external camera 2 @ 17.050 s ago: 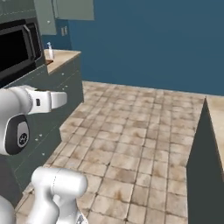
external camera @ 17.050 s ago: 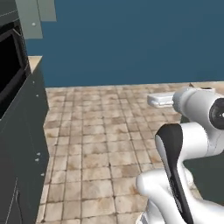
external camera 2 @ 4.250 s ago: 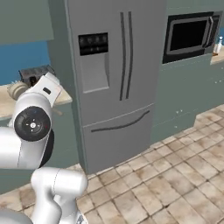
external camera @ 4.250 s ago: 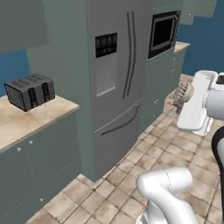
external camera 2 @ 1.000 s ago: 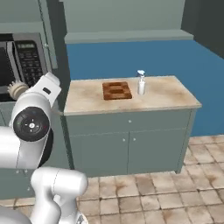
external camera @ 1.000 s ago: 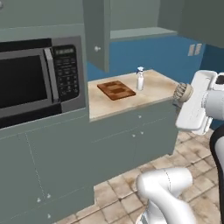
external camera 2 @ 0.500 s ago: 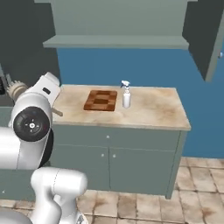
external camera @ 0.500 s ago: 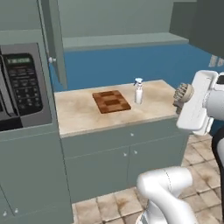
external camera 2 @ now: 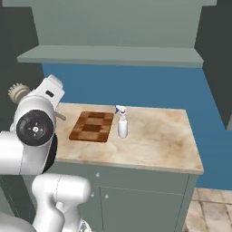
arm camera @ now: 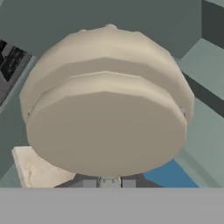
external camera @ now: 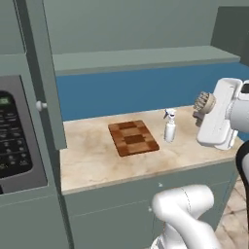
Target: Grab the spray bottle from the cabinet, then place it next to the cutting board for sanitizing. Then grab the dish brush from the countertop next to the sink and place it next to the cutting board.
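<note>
The dish brush (external camera: 204,101) is held up in the air to the right of the counter, my gripper (external camera: 199,113) shut on it. Its round pale head (arm camera: 107,103) looms close in the hand view and also shows at the left (external camera 2: 18,93). The spray bottle (external camera: 169,126) stands upright on the counter just right of the checkered cutting board (external camera: 133,137); in the right base view the bottle (external camera 2: 122,123) and board (external camera 2: 92,126) sit side by side. The grey-green cabinet (external camera: 141,58) with its long shelf hangs above them.
A microwave (external camera: 9,141) sits at the left, with an open cabinet door (external camera: 41,73) and its knob beside it. The beige counter (external camera 2: 158,140) ends at a right edge, with tiled floor (external camera 2: 210,204) beyond. Another open cabinet door (external camera 2: 217,59) hangs upper right.
The whole picture has slid sideways, so the base has moved: microwave now at the left edge, board and bottle nearer and more central. The brush stays gripped.
</note>
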{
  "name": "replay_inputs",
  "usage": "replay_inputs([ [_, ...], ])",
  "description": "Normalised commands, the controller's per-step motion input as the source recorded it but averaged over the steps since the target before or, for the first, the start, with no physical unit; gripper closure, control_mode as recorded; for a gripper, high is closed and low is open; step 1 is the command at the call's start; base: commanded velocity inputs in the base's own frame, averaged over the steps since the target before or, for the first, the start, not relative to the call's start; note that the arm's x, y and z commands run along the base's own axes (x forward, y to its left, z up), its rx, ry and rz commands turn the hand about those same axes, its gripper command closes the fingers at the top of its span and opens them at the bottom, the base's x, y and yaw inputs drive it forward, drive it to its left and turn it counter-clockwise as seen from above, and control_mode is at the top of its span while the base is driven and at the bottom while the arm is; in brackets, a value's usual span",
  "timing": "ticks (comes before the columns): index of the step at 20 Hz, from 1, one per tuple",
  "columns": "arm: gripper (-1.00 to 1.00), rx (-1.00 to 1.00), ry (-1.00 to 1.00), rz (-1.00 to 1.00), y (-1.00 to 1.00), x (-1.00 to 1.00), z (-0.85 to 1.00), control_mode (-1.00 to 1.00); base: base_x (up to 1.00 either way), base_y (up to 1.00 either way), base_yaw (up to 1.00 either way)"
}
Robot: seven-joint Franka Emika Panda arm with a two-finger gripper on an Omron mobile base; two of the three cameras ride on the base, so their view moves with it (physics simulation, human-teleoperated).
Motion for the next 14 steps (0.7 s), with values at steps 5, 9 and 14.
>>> replay_inputs([
  [5, 1.0, 0.0, 0.0, 0.0, 0.0, 0.0, 0.0, 1.0, 0.65, 0.0, 0.01],
  [9, 1.0, 0.0, 0.0, 0.0, 0.0, 0.0, 0.0, 1.0, 0.42, 0.0, 0.01],
  [14, 1.0, -0.01, 0.05, 0.0, 0.2, 0.14, -0.16, -1.0, 0.04, 0.0, 0.0],
])
